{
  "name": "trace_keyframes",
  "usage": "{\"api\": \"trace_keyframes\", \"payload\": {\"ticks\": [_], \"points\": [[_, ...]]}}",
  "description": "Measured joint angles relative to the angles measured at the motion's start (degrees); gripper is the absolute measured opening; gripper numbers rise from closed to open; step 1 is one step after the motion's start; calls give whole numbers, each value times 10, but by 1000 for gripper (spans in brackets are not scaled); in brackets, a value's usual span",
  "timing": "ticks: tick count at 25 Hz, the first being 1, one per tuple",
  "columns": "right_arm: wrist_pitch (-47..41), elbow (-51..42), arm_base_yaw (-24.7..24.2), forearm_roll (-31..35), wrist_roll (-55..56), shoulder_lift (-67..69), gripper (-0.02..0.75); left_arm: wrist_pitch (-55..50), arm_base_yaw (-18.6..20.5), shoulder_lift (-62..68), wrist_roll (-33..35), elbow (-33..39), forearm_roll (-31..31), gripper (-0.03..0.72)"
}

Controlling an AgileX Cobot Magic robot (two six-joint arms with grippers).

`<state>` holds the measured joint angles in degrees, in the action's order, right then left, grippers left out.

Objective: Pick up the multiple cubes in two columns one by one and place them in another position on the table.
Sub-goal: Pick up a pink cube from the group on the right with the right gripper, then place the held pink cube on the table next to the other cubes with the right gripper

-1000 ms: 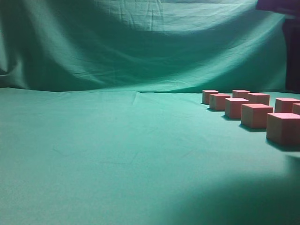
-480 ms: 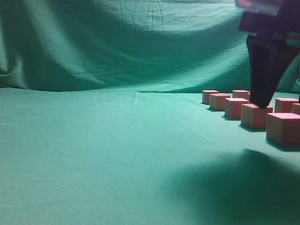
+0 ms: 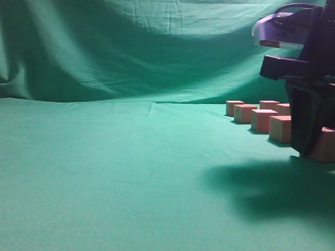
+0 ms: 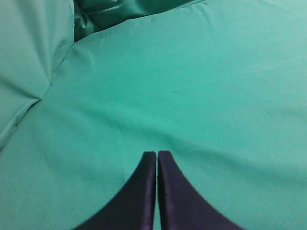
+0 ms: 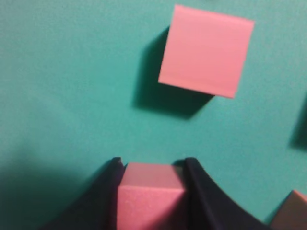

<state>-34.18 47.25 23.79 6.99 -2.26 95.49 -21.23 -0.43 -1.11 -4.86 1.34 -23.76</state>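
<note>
Cubes (image 3: 260, 118) are seen in two columns at the right of the table (image 3: 115, 167) in the exterior view, receding toward the draped green backdrop (image 3: 131, 47). The nearest cube (image 3: 325, 145) is largely hidden there by the right gripper (image 3: 306, 149), which is lowered from above with its dark body upright over the row's near end — a shadow is cast on the cloth beside it. What is concealed there is shown by the right wrist view: a pink cube (image 5: 151, 196) is pinched between the two dark fingers (image 5: 196, 191), with a second cube (image 5: 206, 50) lying free on the cloth ahead and part of another at the lower right corner. In the left wrist view only bare cloth is seen — the left gripper (image 4: 157, 158) is held above it, its fingertips pressed together.
</note>
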Motion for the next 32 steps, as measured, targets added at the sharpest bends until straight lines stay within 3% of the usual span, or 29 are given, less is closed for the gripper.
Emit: {"api": "trace_keyframes", "payload": {"ticks": [5, 11, 17, 25, 32], "points": [[-63, 29, 1, 0, -5, 1, 251, 0, 0, 0, 0, 0, 0, 0], [-228, 177, 18, 0, -90, 3, 251, 0, 0, 0, 0, 0, 0, 0], [-212, 302, 52, 0, -179, 23, 251, 0, 0, 0, 0, 0, 0, 0], [-240, 437, 54, -3, -227, 165, 251, 0, 0, 0, 0, 0, 0, 0], [-240, 501, 54, -17, -231, 253, 251, 0, 0, 0, 0, 0, 0, 0]]}}
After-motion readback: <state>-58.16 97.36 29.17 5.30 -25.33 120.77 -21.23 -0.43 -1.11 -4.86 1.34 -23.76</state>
